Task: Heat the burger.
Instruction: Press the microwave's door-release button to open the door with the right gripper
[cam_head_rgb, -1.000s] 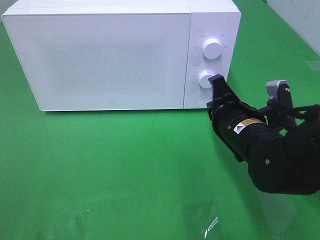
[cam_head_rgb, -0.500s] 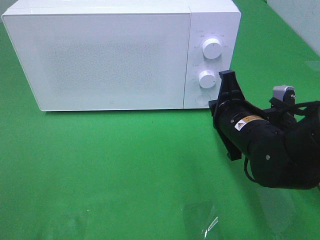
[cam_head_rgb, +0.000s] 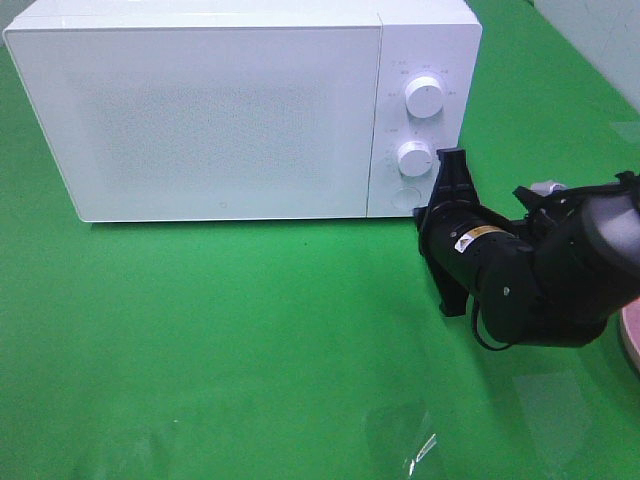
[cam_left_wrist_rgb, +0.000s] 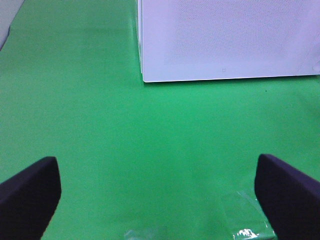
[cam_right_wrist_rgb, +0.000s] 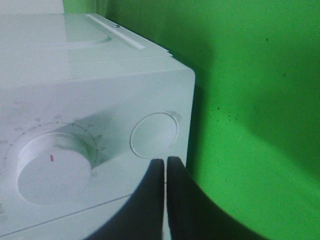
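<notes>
Okay, with the right hand (cam_right_wrist_rgb: 165, 161) pinched fully shut and empty, aim dead-centre at the flush round white button (cam_right_wrist_rgb: 154, 135) on the boxy white microwave (cam_head_rgb: 200, 110), then push straight in. Leave the left hand (cam_left_wrist_rgb: 155, 160) wide open, holding nothing. Can't see the burger anywhere.

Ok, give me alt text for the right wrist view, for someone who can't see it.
The right gripper, jaws shut, points at the round button on the white microwave, tips close to it. A dial with a red mark sits beside the button; green cloth lies beyond.
</notes>
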